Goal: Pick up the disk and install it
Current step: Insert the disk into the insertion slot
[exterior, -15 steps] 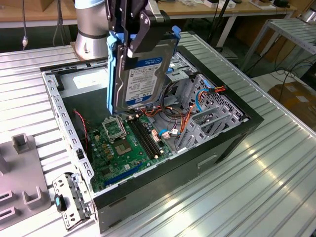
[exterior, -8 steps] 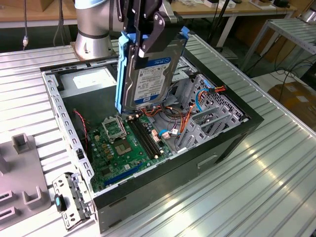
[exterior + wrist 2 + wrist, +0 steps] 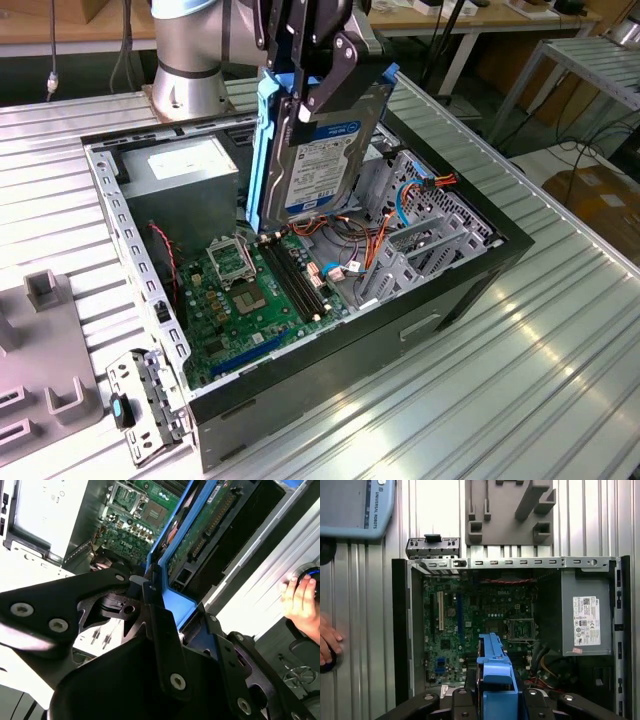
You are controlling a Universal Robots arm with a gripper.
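Nearest in the exterior view, ribbed metal bench (image 3: 520,390), streaked with glare. On it, a loose metal bracket (image 3: 145,405) and a grey fixture block (image 3: 50,350), the latter cut off at the frame edge. Next, open computer case (image 3: 420,320) with motherboard (image 3: 240,300) exposed and cables (image 3: 375,240) tangled together, hard to trace. Above the board and clear of it, the disk (image 3: 325,160) in a blue carrier (image 3: 265,150), tilted, label outward, clamped tight between the jaws. Upper edge hidden behind black linkage. Behind, grey power supply (image 3: 185,170). Arm base (image 3: 190,60) cropped at the top. Farther off, cardboard boxes (image 3: 595,190) on the floor. In the second wrist view, a person's hand (image 3: 300,592), partly cut off.
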